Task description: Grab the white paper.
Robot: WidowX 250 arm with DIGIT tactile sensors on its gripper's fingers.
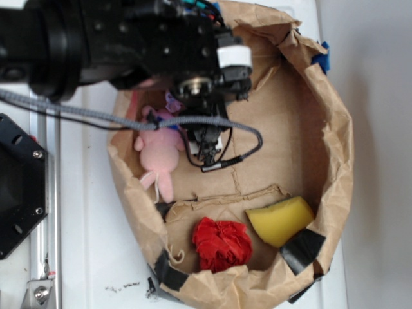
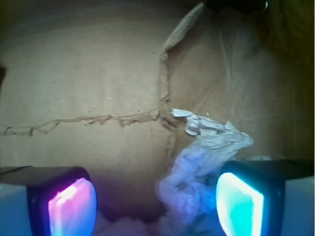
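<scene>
Gripper (image 2: pixel 156 206) stood wide open inside the brown paper bag (image 1: pixel 335 129), holding nothing. In the wrist view its two lit pads sat at the lower corners of the frame, the left pad (image 2: pixel 71 206) glowing pink and the right pad (image 2: pixel 240 206) glowing cyan.

From left to right in the exterior view, the pink plush toy (image 1: pixel 158 151) lay against the bag's left wall, just beside the arm's wrist assembly (image 1: pixel 206 90). A red paper wad (image 1: pixel 222 243) and a yellow sponge (image 1: pixel 280 220) lay in the lower part of the bag, well apart from the gripper.

The white paper (image 2: pixel 199 162) lay on the bag floor between the pads, nearer the right one and apparently touching it. It looked light, soft and easily crushed, so it would probably compress rather than slip. The best hold was judged to be across the thick lower body of the wad, not the thin jagged upper edge, which could tear or fold away.

The paper was not visible in the exterior view, being hidden beneath the arm. Its lower end was cut off by the wrist frame, and coloured light obscured its true outline there.
</scene>
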